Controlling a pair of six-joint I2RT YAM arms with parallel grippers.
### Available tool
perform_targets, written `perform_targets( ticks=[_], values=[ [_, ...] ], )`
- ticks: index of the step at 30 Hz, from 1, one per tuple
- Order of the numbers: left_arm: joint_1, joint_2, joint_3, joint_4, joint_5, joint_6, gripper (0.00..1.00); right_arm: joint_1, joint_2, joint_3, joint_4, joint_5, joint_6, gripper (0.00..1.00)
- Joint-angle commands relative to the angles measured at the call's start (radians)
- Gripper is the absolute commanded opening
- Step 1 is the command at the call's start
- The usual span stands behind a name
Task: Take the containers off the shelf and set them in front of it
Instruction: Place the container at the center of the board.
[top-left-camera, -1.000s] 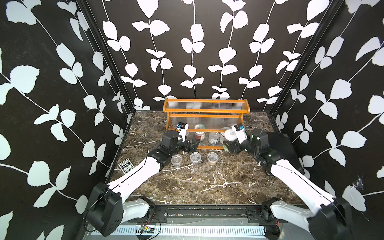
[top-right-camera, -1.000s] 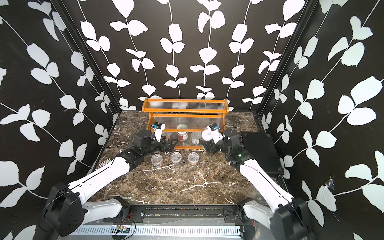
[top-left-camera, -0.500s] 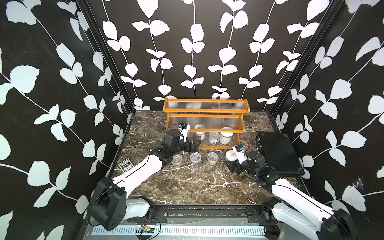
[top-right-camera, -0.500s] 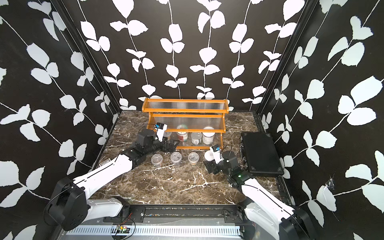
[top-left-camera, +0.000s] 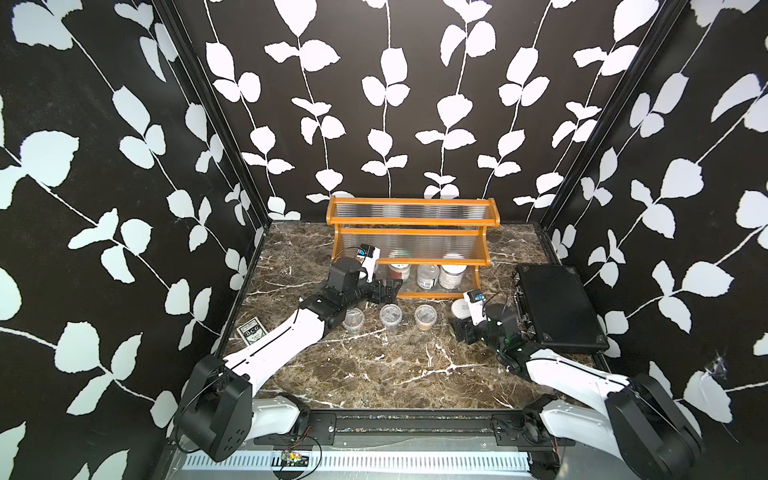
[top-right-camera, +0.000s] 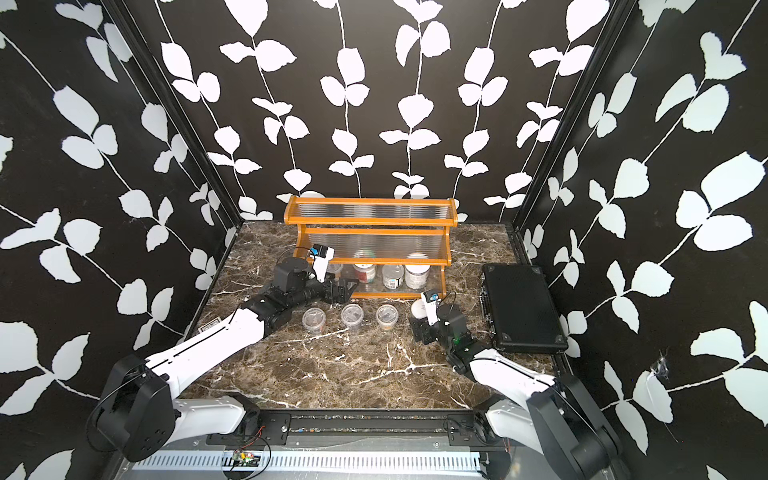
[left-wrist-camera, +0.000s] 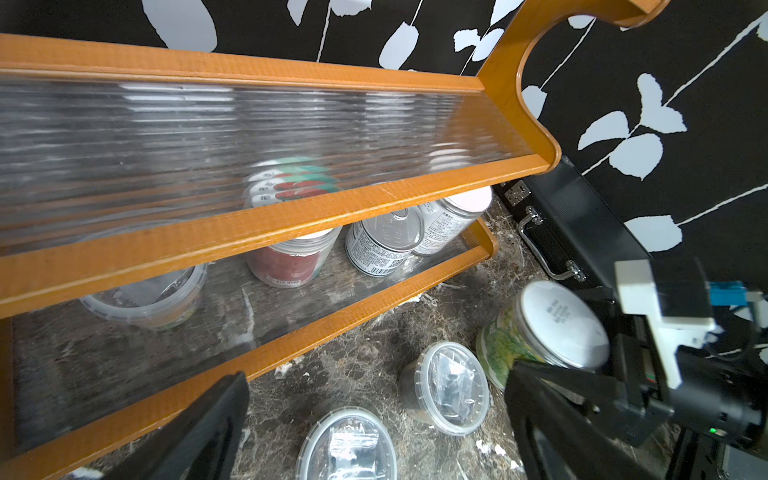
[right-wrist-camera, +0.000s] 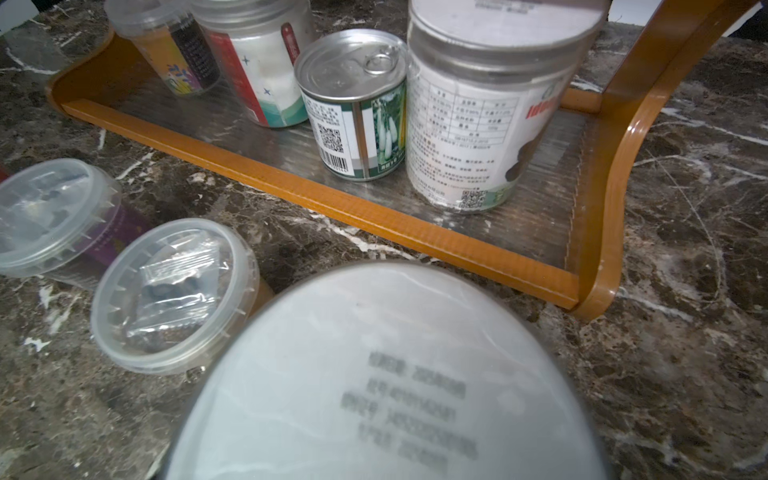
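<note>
Two tools are in play, and both have ways to spoil it. The right tool (top-left-camera: 461, 324) is spread wide and clamped round the white-lidded jar (top-left-camera: 460, 307), which is down on the bench (top-left-camera: 374, 365) just in front of the right end of the shelf (top-left-camera: 436, 295). Whether its base sits flat, I cannot tell. Let go while it leans and it topples onto the rightmost bench cup (top-left-camera: 425, 314) just beside it. Pull back carelessly and that arm meets the black case (top-left-camera: 557, 307) along the bench's right edge.

Over to the left tool (top-left-camera: 388, 291), jaws fully apart and empty, poised at the left part of the lowest tier, near the shelf cup (left-wrist-camera: 145, 291). Tight spot, this. The middle tier overhangs that cup, so a high approach clips the orange rail and shoves the whole shelf, rattling the red-labelled pot (right-wrist-camera: 266, 70), tin can (right-wrist-camera: 353, 108) and tall jar (right-wrist-camera: 478, 124) lined up along the tier. Squeeze hard and the thin cup likely buckles. The arm also passes just beside the leftmost bench cup (top-left-camera: 354, 319), so a low exit sweeps it.
</note>
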Motion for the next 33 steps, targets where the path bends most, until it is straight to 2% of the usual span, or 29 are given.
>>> perform_targets(
  ticks=[1,10,24,27,33],
  values=[
    [0.006,-0.038,0.017,-0.022,-0.004,0.017,0.99,0.006,0.024,-0.017,0.127,0.031,0.009,0.71],
    [0.006,-0.036,0.02,-0.037,-0.002,0.029,0.99,0.006,0.084,-0.023,0.156,0.055,-0.002,0.76],
    [0.006,-0.045,-0.005,-0.037,-0.006,0.029,0.99,0.006,0.021,-0.036,0.082,0.033,0.014,0.84],
    [0.007,-0.046,-0.006,-0.037,-0.005,0.031,0.99,0.006,0.002,-0.033,0.062,0.033,0.011,0.9],
    [0.009,-0.039,0.004,-0.043,-0.005,0.037,0.99,0.006,-0.041,-0.015,0.019,0.035,0.011,0.95]
  ],
)
